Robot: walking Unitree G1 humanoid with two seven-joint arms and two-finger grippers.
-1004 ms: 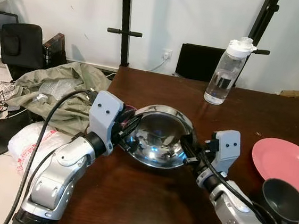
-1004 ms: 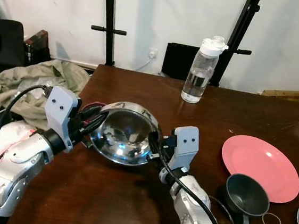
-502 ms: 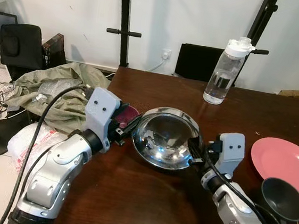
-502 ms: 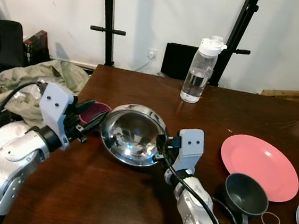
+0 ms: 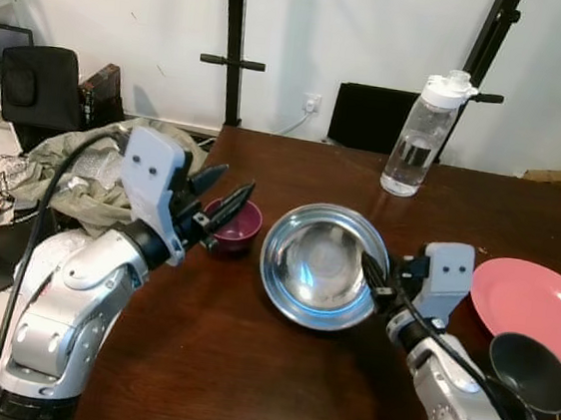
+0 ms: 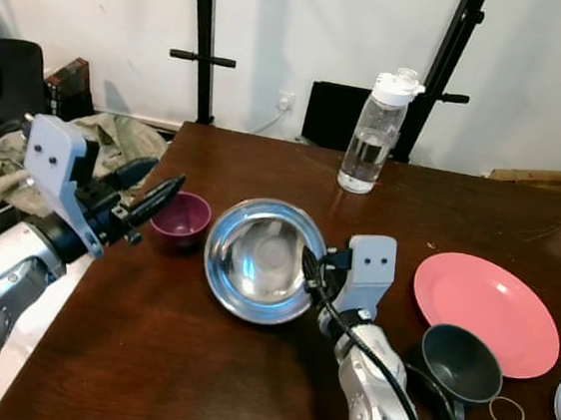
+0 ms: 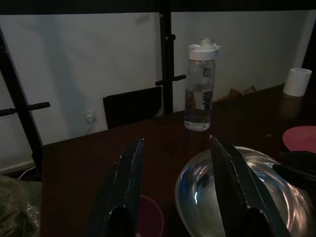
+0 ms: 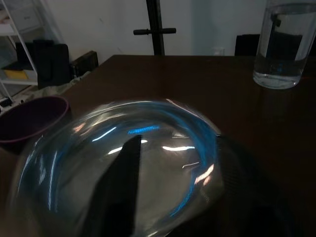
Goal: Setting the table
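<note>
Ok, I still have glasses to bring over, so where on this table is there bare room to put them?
Bare wood lies between the steel bowl and the water bottle, and along the table's near edge. It is crowded on the right, where the pink plate, grey cup and right gripper sit close together.

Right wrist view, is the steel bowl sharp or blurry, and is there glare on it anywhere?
In the right wrist view the steel bowl is smeared, with blue-white streaks of glare, while the water bottle behind stays crisp. The left wrist view is dim, its bowl showing soft highlights. In the left eye view the bowl is sharp, with a pale sheen.
</note>
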